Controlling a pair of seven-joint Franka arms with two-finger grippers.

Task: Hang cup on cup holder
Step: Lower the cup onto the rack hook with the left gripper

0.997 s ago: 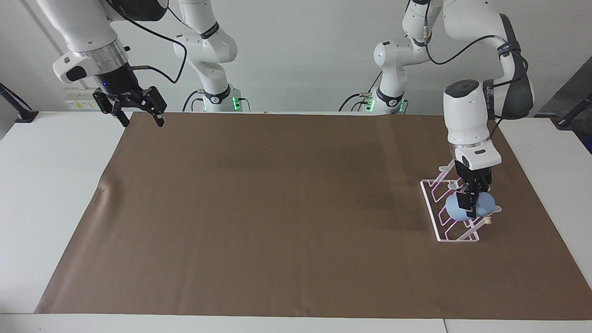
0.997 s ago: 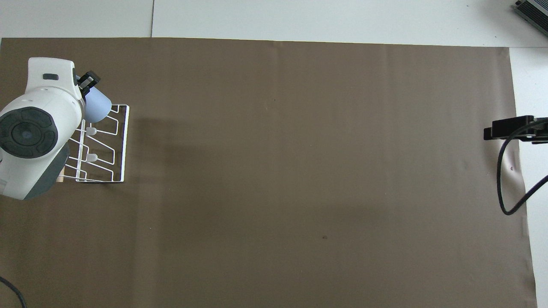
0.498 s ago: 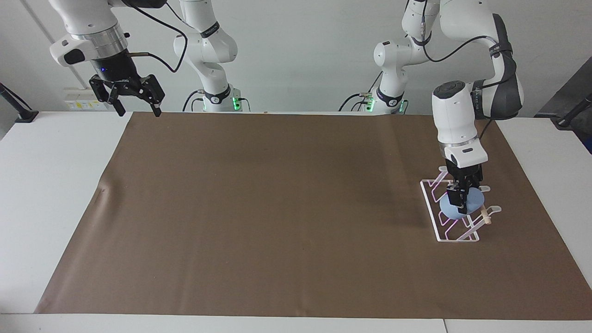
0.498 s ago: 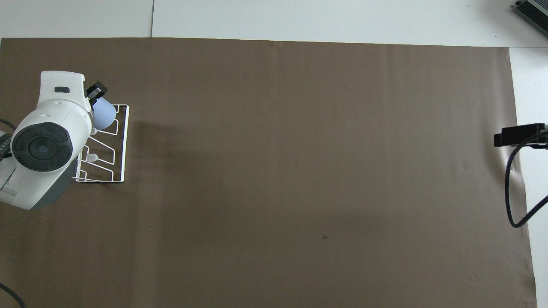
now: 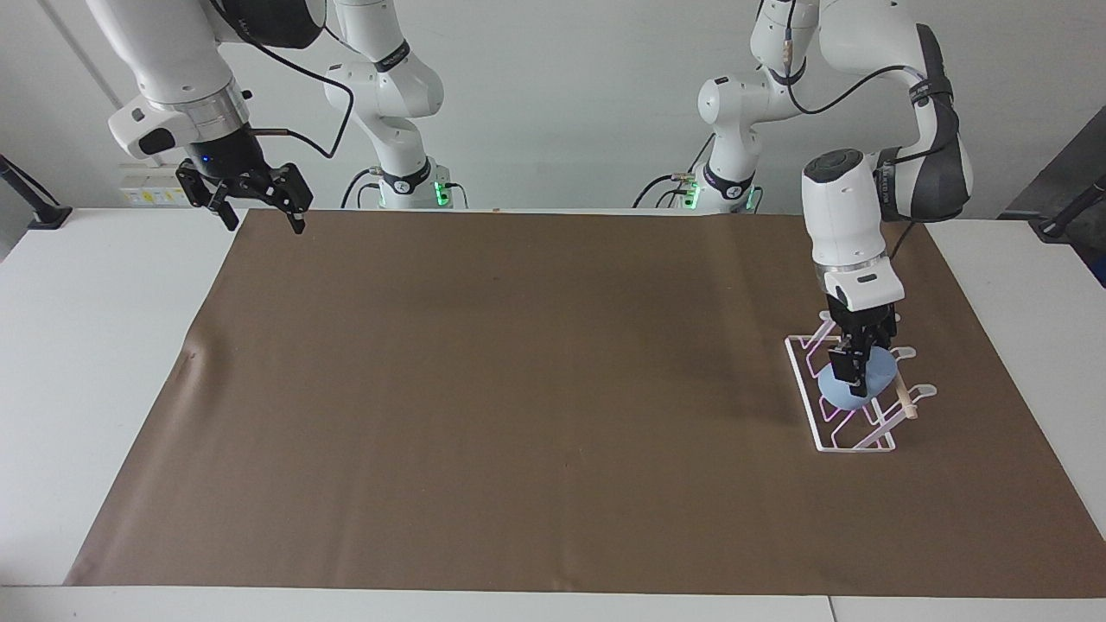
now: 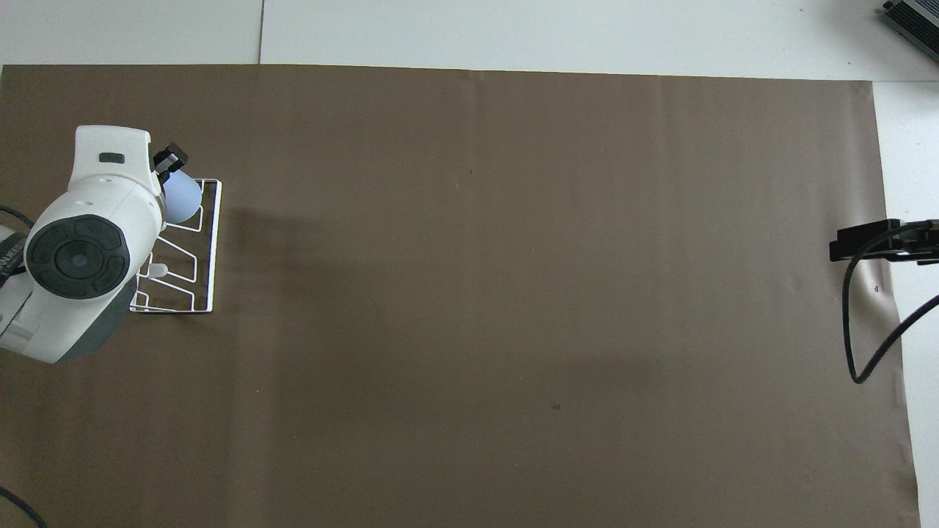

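Light-blue cup [image 5: 855,385] gripped in left pincer [image 5: 851,370] over cup holder [image 5: 816,415], right pincer [image 5: 257,209] spread wide

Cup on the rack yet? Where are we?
Done: the small light-blue plastic cup has been picked up and brought to the white wire cup holder. In hand: the left gripper holds it, tilted, among the prongs; whether a prong bears it is unclear. Left: seat it, release, withdraw. The right gripper waits open over the brown mat's corner.
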